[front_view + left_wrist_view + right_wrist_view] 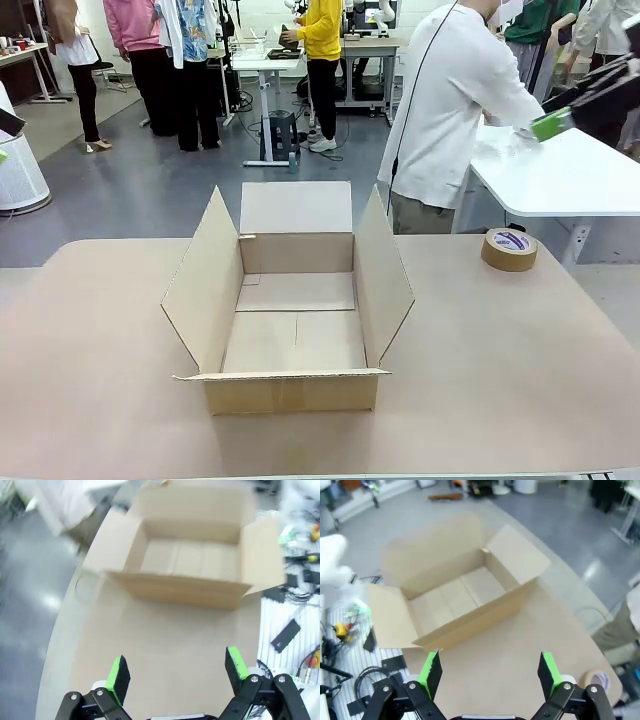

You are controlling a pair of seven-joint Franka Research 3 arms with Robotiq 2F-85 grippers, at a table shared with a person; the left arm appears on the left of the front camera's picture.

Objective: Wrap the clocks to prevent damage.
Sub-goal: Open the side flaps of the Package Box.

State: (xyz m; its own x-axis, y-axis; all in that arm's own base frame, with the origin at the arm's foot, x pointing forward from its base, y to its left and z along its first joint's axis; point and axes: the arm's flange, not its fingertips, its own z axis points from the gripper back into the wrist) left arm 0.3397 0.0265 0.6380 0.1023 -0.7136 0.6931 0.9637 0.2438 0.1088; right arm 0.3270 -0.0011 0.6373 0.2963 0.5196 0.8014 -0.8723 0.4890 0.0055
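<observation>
The clocks are out of view. An open cardboard box [295, 320] stands empty in the middle of the tan table, its flaps spread. In the left wrist view my left gripper [177, 669] hangs open above bare tabletop, with the box [190, 565] ahead of it. In the right wrist view my right gripper [490, 672] is open too, high over the table, short of the box [455, 595]. Nothing lies between either pair of fingers. A black finger with a green pad [551, 124] juts in at the front view's top right edge.
A roll of brown tape [509, 249] lies at the table's far right, also seen as the tape roll [597, 680]. A person in a white top [450, 110] stands beyond the far edge, turned to a white side table [570, 180]. Cables and tools [300, 585] lie off the table's side.
</observation>
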